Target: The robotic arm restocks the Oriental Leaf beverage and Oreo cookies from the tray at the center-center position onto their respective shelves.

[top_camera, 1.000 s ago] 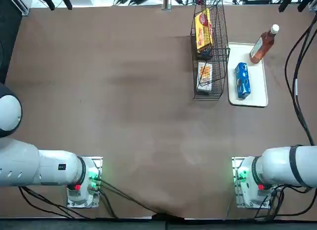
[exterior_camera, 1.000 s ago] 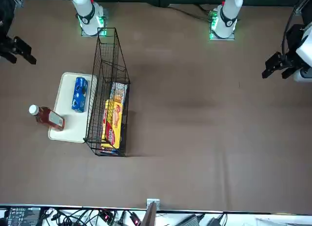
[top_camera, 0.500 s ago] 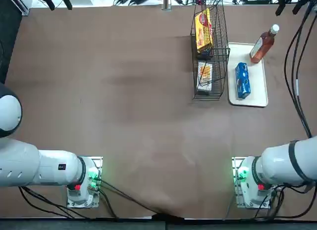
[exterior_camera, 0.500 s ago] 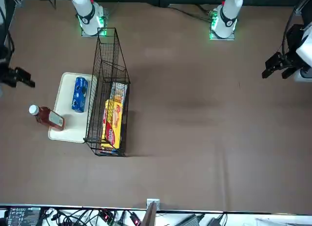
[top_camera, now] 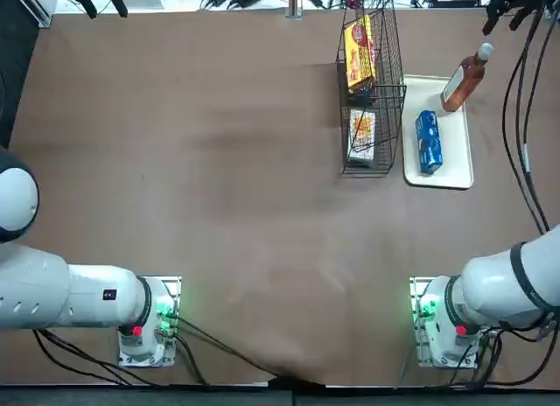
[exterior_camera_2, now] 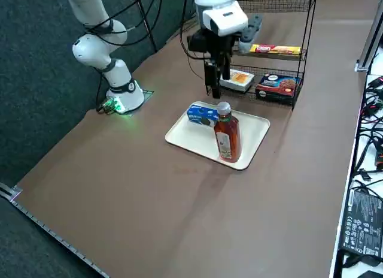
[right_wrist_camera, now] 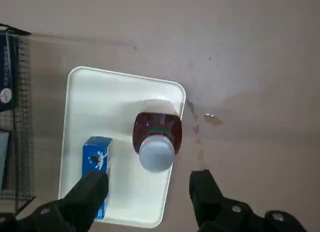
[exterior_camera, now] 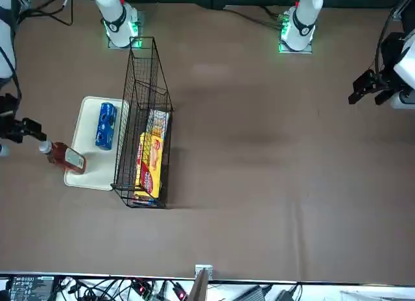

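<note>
My rack stands beside the tray, presumably so each shelf is a short reach away. The bottle stands on the tray, the smaller Oreo packet lying beside it, likely spaced for separate grabs. My pincer hangs above, wide and empty, pointing down.

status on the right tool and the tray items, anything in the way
Right tool open, above tray, empty. Bottle and Oreo packet both on tray. Wire rack close beside tray.
</note>
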Robot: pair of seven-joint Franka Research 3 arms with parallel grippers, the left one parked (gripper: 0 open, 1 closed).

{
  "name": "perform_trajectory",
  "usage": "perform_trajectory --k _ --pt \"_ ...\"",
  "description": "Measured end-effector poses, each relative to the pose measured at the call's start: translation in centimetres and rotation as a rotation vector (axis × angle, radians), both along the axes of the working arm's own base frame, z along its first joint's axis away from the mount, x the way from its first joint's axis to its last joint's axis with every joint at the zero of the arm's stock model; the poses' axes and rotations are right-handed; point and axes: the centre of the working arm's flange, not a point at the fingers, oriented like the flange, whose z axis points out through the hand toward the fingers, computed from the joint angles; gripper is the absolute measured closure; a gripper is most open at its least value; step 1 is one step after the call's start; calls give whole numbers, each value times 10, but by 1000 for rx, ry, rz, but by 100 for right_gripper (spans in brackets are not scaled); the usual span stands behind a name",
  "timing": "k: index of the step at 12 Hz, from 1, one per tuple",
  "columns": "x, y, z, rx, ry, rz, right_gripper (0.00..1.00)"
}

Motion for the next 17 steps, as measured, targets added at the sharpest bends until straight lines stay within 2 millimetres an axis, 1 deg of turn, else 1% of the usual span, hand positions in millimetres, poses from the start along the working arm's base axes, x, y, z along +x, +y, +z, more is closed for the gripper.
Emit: perform_trajectory --k 3,4,5,8,11,13,17 --pt "8 -2 -22 1 11 -2 0" --pt "11 -4 -34 3 23 -33 0" --pt "12 -5 -39 2 25 -56 0" --pt "15 -7 -54 0 20 -86 0" --pt "11 -14 -68 0 24 -114 0" --pt "9 -16 -78 0 27 -134 0" --pt "6 -15 -90 2 24 -142 0"
